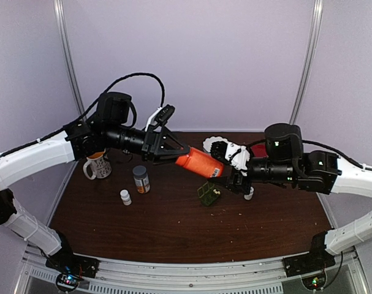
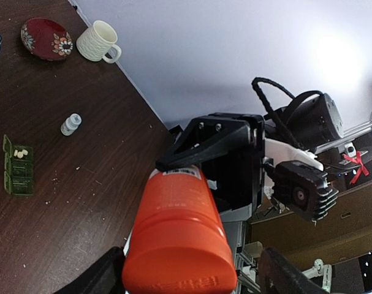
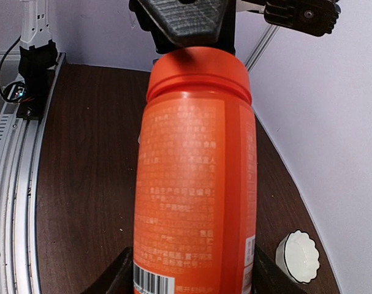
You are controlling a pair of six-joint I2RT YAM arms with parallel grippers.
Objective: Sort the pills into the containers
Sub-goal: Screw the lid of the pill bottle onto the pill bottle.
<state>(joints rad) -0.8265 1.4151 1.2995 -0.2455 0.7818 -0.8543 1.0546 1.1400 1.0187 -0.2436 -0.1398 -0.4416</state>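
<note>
**1. Containers (overhead view, left to right)**

- A patterned mug [image 1: 97,166] stands at the left edge of the table [image 1: 173,233]. I cannot tell what is in it.
- A small white bottle [image 1: 125,196] and a grey-capped labelled bottle [image 1: 141,179] stand upright near each other. Both are capped.
- The orange bottle [image 1: 199,163] is off the table with its cap on. It spans from my left gripper [image 1: 174,154] to my right gripper [image 1: 225,177].
- The green pill box [image 1: 208,193] sits on the table just in front of the orange bottle's base end.
  - The pills [image 2: 19,153] lie as a small whitish cluster in the end cell [image 2: 22,160] nearest my right arm. That cell's lid is open.
  - The other two cells [image 2: 18,179] look dark, and I cannot tell what they contain.
  - Fine pale specks lie on the wood just beside the box. They are too small to identify.
- A second small white bottle [image 1: 249,193] stands upright to the right of the box, beside my right gripper.

**2. Jaws**

- Left: my jaws surround the cap end of the orange bottle.
  - One finger [image 2: 103,278] touches the cap.
  - The other finger [image 2: 287,272] shows a narrow gap to the cap in the left wrist view.
  - I cannot tell whether this grip is clenched or released.
- Right: my jaws are spread to the full width of the bottle. The fingers [image 3: 117,278] press against both sides of its base end, next to the barcode, so I am grasping the orange bottle.
</note>
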